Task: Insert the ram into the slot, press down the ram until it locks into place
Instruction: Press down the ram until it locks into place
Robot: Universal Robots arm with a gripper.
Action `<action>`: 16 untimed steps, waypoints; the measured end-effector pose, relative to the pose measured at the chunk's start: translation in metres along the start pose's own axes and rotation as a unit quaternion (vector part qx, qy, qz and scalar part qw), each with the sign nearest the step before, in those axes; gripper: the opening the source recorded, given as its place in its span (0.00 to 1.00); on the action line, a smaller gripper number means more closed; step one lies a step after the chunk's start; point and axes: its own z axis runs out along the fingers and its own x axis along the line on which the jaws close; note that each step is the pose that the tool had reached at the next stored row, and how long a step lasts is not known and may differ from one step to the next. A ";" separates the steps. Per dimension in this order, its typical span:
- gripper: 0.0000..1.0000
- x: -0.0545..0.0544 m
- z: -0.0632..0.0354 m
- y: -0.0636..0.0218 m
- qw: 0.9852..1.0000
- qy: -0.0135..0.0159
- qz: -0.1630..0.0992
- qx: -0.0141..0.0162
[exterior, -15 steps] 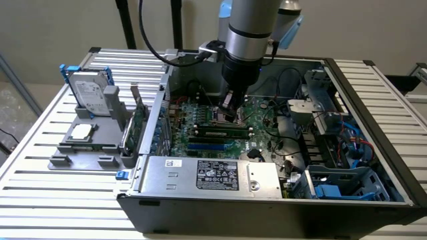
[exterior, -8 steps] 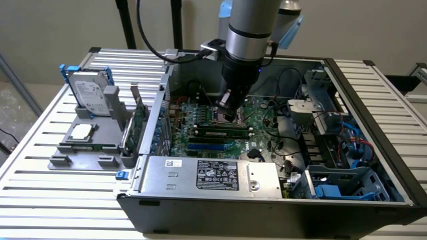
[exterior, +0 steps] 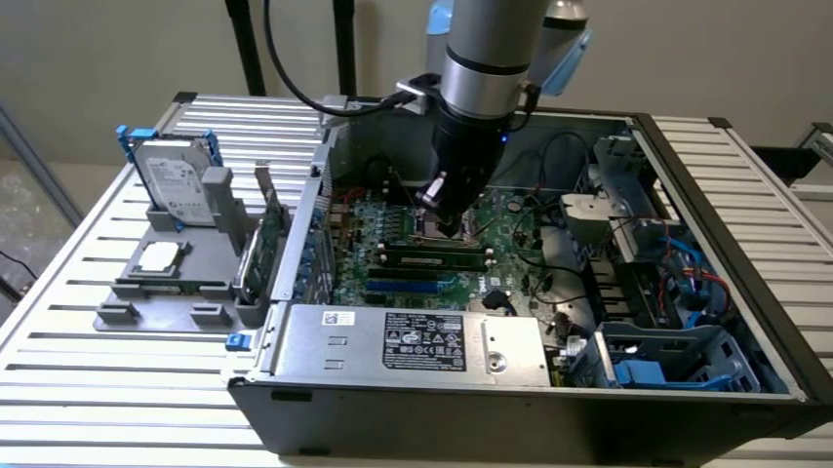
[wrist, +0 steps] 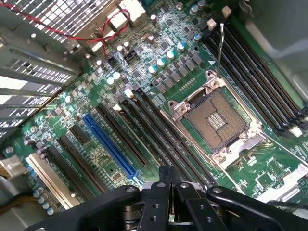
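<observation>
— Ram point(exterior: 434, 260) is seen in the exterior view lying seated along a black slot point(exterior: 430, 253) on the motherboard point(exterior: 390, 219), inside the open computer case point(exterior: 547, 390) on the slatted table point(exterior: 78, 390). Where is the gripper placed?

— The gripper point(exterior: 452, 222) is lowered into the case, just above the far side of the ram; whether contact is made cannot be told. A hard drive point(exterior: 176, 185) is stood in a grey holder point(exterior: 170, 278) toward the exterior view's left.

— And in the wrist view?

— The gripper point(wrist: 166, 190) is seen with its black fingers point(wrist: 159, 199) drawn close together, and nothing is seen held between them. Long black memory slots point(wrist: 163, 144) are seen running beside the CPU socket point(wrist: 219, 120), with a blue slot point(wrist: 109, 144) further over.
</observation>
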 end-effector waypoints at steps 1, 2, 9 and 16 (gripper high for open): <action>0.11 0.000 -0.0001 0.0000 1.000 0.000 0.008 0.000; 0.11 0.000 -0.0002 0.0000 1.000 0.000 0.016 -0.001; 0.11 0.000 -0.0008 0.0000 0.997 -0.002 0.071 -0.003; 0.11 0.000 -0.0017 0.0001 0.992 -0.004 0.124 -0.006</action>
